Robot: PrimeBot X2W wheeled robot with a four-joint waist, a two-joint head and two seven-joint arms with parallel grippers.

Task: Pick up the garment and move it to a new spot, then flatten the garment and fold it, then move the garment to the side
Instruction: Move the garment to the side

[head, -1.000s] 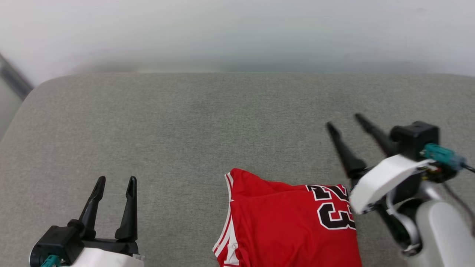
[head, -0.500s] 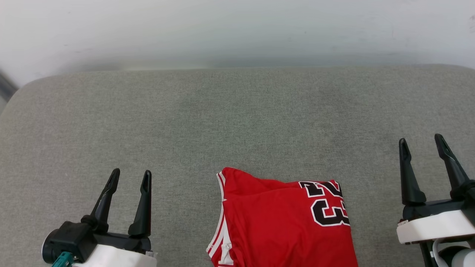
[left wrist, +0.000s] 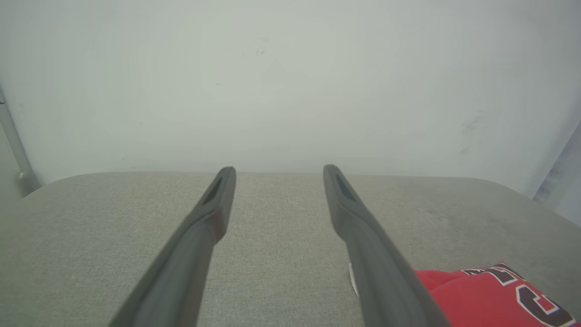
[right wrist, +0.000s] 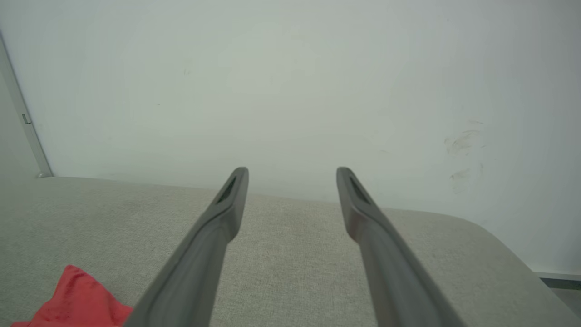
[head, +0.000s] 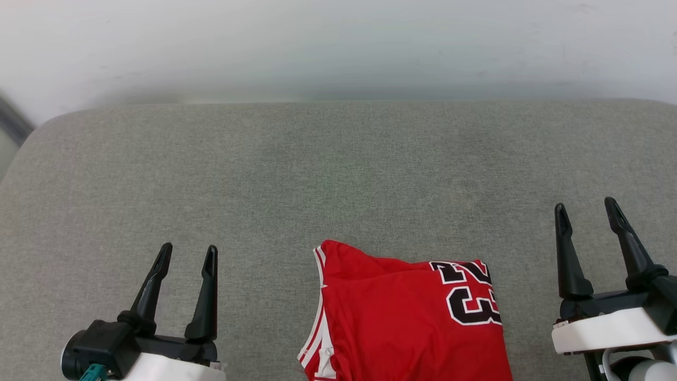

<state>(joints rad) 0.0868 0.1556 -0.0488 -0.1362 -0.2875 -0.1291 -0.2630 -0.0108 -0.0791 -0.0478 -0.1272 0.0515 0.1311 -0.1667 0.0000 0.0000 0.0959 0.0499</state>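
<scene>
A pale wall (head: 338, 42) backs a broad grey padded surface (head: 338, 169) with rounded far corners. The garment (head: 402, 328) lies folded at the surface's near edge, a little right of its middle. It is red, with striped trim down its left side and a black 23 (head: 470, 296) at its far right corner. The left gripper (head: 189, 253) hangs over the near left part, its 2 fingers spread wide and empty. The right gripper (head: 586, 207), by the near right, is equally wide and holds nothing. Both are well apart from the cloth.
</scene>
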